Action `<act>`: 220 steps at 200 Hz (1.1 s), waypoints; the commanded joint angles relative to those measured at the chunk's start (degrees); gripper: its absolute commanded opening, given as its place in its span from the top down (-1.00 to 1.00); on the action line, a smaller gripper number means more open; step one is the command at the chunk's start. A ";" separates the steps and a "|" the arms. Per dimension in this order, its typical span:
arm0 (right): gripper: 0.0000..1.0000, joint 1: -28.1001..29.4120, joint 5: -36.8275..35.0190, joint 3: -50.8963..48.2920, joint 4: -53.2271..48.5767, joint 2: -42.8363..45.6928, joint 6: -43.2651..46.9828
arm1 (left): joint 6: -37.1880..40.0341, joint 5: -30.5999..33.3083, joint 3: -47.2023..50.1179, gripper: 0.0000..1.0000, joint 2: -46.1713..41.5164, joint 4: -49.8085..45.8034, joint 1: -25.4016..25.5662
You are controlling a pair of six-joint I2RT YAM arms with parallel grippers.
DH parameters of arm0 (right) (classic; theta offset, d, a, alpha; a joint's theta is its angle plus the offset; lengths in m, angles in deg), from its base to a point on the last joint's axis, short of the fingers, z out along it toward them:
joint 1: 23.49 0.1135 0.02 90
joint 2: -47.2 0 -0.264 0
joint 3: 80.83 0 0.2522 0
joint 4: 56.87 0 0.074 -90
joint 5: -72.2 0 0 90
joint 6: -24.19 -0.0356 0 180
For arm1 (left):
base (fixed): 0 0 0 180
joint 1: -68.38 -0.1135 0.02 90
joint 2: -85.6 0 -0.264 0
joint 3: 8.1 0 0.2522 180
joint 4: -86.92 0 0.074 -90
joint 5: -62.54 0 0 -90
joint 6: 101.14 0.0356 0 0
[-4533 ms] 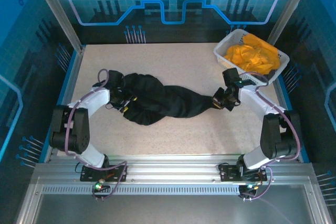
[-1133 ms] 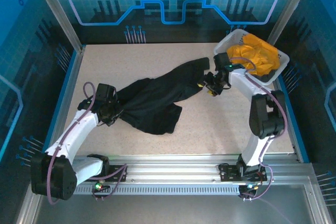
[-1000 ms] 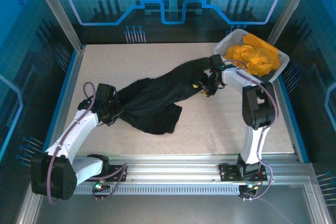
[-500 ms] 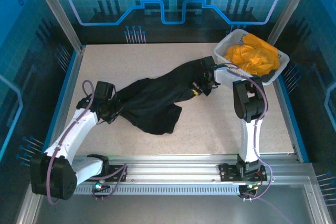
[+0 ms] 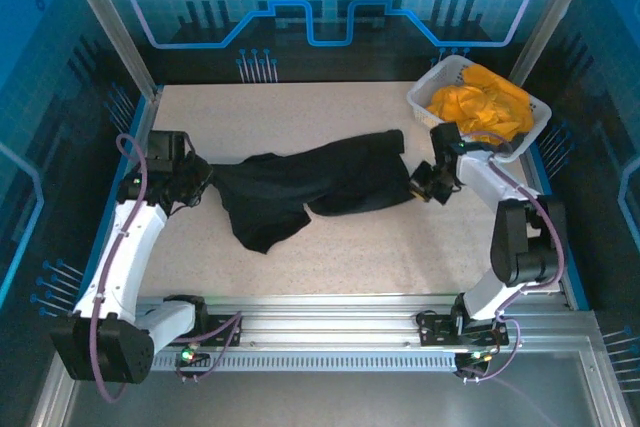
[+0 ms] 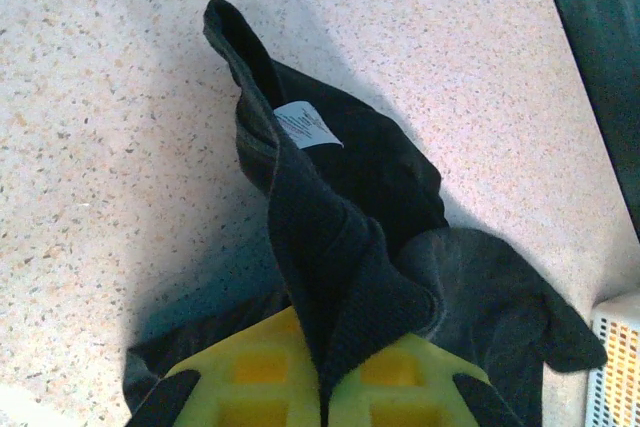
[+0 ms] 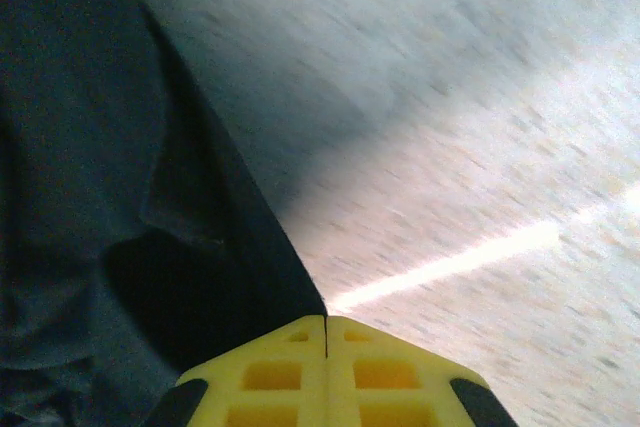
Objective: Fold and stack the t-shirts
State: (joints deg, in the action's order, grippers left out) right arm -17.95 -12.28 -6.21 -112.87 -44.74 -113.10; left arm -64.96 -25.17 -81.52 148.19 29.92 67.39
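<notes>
Pinching a fold of the black t-shirt [image 5: 320, 182] between fully closed yellow fingers [image 6: 250, 387], the left gripper [image 5: 197, 184] sits near the left edge of the table [image 5: 300, 117], with the shirt's white neck label [image 6: 306, 124] just ahead of it. The shirt lies strung across mid-table to the right gripper [image 5: 418, 185], whose jaws are likewise clamped tight on its edge. Orange-yellow t-shirts [image 5: 480, 107] are heaped in the white basket [image 5: 424, 87] at the far right corner.
</notes>
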 commanded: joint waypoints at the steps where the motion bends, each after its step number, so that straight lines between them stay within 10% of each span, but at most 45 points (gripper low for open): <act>1: 1.00 -1.74 -3.06 -5.74 -4.64 1.84 3.31 | -3.02 -0.66 2.75 1.00 -1.26 -0.82 -0.50; 20: 0.92 -3.05 -6.58 -7.88 -6.41 4.25 1.94 | -3.84 0.14 6.20 1.00 -3.26 -0.80 -0.59; 66: -0.11 0.62 -9.13 -3.42 2.01 11.65 1.79 | -3.15 -1.27 8.06 1.00 -4.77 0.31 -0.62; 104: -0.24 3.26 -4.52 9.42 5.42 -3.83 3.40 | -2.54 -4.22 8.48 1.00 -4.23 2.76 -0.65; 184: 0.03 4.80 -5.70 25.16 1.19 -25.66 -0.25 | -2.07 -6.95 7.78 1.00 -3.01 4.75 -0.68; 220: 0.70 4.22 -4.37 29.31 -0.54 -29.17 1.84 | -1.86 -6.81 6.12 1.00 -2.83 4.86 -0.68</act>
State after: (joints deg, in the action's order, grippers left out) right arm -13.36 -16.48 19.45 -110.88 -72.24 -112.09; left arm -67.78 -30.75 -73.15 144.91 33.64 67.36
